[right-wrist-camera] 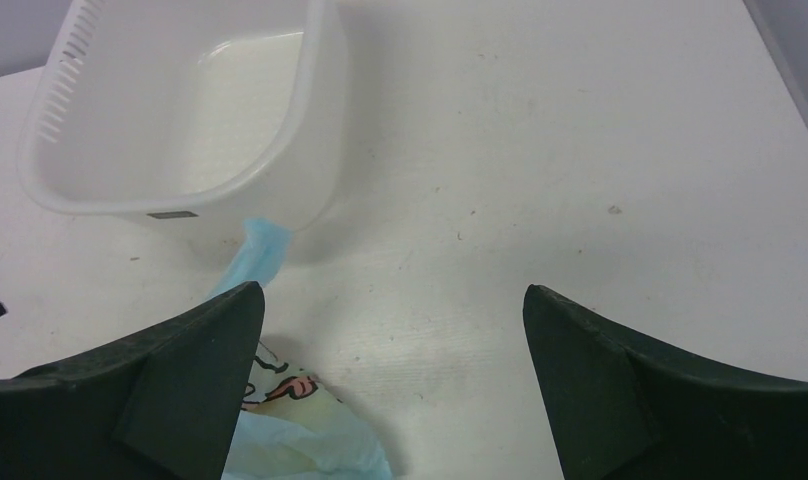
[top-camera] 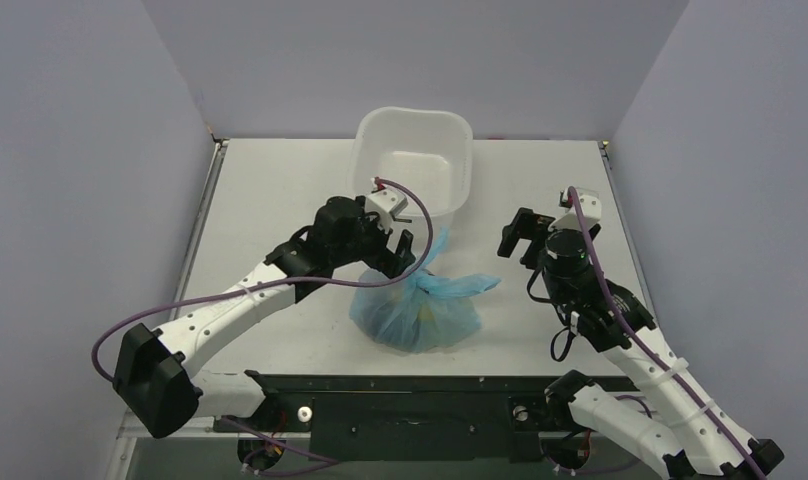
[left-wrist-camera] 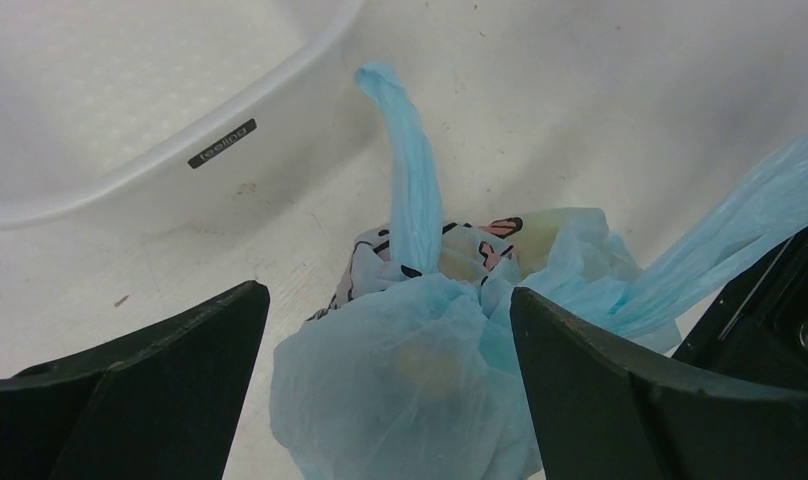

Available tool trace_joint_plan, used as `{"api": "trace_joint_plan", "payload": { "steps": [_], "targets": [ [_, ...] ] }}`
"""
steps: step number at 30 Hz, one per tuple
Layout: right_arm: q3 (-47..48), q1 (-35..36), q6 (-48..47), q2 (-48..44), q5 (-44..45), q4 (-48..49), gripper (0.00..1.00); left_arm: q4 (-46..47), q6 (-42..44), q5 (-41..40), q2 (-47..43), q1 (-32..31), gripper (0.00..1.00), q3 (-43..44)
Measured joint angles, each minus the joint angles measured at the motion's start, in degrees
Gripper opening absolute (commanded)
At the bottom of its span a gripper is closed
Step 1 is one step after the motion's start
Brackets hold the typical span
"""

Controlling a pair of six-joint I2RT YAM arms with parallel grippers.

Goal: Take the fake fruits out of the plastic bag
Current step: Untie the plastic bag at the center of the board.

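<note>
The light blue plastic bag (top-camera: 420,310) lies knotted on the table in front of the tub, with yellowish fruit shapes showing faintly through it. In the left wrist view the bag (left-wrist-camera: 410,390) sits between and beyond my left fingers, one handle sticking up. My left gripper (top-camera: 398,250) is open, just above the bag's left top. My right gripper (top-camera: 520,235) is open and empty, right of the bag; its wrist view shows the bag's printed corner (right-wrist-camera: 300,420) at lower left. No fruit shows outside the bag.
A white square plastic tub (top-camera: 412,165) stands behind the bag; it shows in the left wrist view (left-wrist-camera: 130,150) and the right wrist view (right-wrist-camera: 180,120). Grey walls enclose the white table (top-camera: 280,200) on three sides.
</note>
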Motion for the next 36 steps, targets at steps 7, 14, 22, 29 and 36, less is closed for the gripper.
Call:
{"api": "trace_joint_plan", "payload": {
  "steps": [7,14,22,29,36],
  "targets": [
    [-0.28,0.00,0.02,1.31,-6.32,2.27,0.94,-5.27,2.62,-2.10,7.69,-4.74,0.79,3.93],
    [-0.28,0.00,-0.04,2.60,-10.71,3.08,0.93,-10.84,6.08,-2.93,9.86,-7.74,0.93,5.46],
    [-0.28,0.33,-0.22,3.76,-14.08,3.17,0.92,-13.46,6.88,-3.10,13.18,-8.11,0.49,7.37],
    [-1.57,1.09,0.09,4.50,-16.17,4.24,0.92,-15.06,7.04,-3.10,15.91,-8.76,0.10,8.39],
    [-3.28,4.57,0.92,8.22,-19.34,6.56,0.83,-14.21,7.17,-3.37,13.40,-8.85,0.00,8.04]
  ]
}}
